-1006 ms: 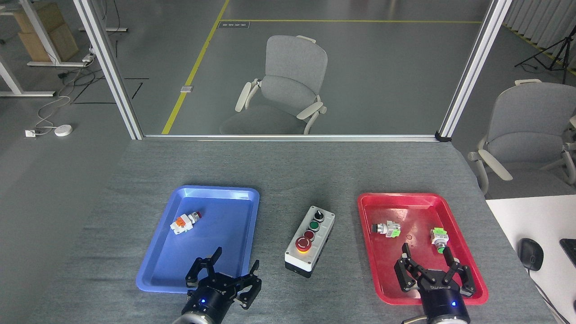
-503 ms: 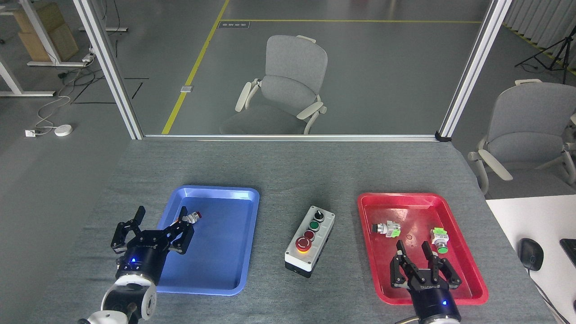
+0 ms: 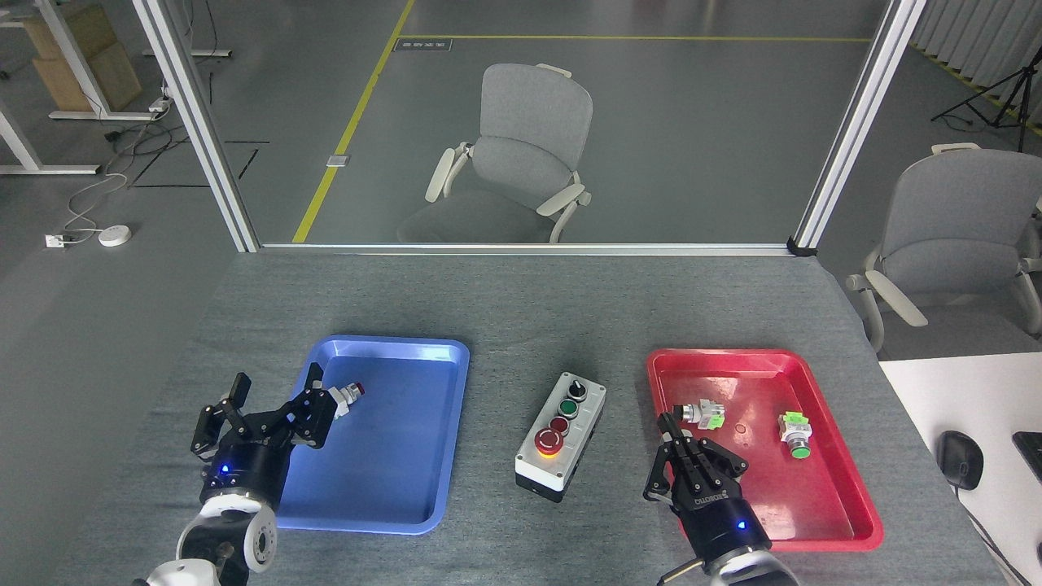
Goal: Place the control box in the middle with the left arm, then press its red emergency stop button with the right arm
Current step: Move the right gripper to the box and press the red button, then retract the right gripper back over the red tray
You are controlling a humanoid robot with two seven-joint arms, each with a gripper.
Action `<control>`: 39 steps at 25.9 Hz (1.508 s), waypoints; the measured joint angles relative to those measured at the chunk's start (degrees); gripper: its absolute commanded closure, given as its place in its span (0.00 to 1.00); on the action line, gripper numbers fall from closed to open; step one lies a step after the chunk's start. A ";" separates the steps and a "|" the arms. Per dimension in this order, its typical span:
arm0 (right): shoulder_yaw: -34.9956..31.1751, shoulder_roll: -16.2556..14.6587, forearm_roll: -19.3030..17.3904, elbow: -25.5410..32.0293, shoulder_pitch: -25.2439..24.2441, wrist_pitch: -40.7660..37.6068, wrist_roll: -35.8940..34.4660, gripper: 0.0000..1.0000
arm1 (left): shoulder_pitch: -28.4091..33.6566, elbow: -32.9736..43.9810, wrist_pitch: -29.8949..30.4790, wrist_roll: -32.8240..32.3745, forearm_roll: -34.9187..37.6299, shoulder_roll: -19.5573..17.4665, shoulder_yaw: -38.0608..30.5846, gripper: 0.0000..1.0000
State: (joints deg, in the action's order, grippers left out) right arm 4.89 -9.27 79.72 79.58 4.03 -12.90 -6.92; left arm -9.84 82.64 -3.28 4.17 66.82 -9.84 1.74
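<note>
Control box [image 3: 562, 435] sits on the bare grey table [image 3: 505, 317] between the blue tray [image 3: 407, 488] and the red tray [image 3: 830, 505], touching neither. Long axis runs slightly tilted, black knob at the far end, then green, dark red, and the red emergency stop button [image 3: 549, 440] at the near end. My left gripper [image 3: 273, 399] hangs over the left rim of the blue tray, claws spread wide, nothing between them; its tips are just beside a small loose red-tipped part [image 3: 348, 393] in that tray, can't tell if they touch. My right gripper [image 3: 680, 443] is over the near-left edge of the red tray, angled toward the box, near it but apart. Its claws are drawn close together, empty, tips just beside a loose black-and-green part [image 3: 700, 413] in the red tray. A second green-tipped part [image 3: 795, 432] lies further right in the same tray. Nothing is on the stop button. Grey chair [image 3: 521, 155] behind the table.
</note>
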 measured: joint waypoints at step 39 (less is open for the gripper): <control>16.89 4.33 -0.71 -16.61 9.47 6.87 4.23 1.00 | 1.09 -5.05 -0.12 3.87 -0.09 3.76 5.93 0.01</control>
State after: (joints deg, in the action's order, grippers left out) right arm 21.78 -4.93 79.01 62.97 13.50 -6.04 -2.69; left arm -8.75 77.60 -3.40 8.04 66.74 -6.08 7.67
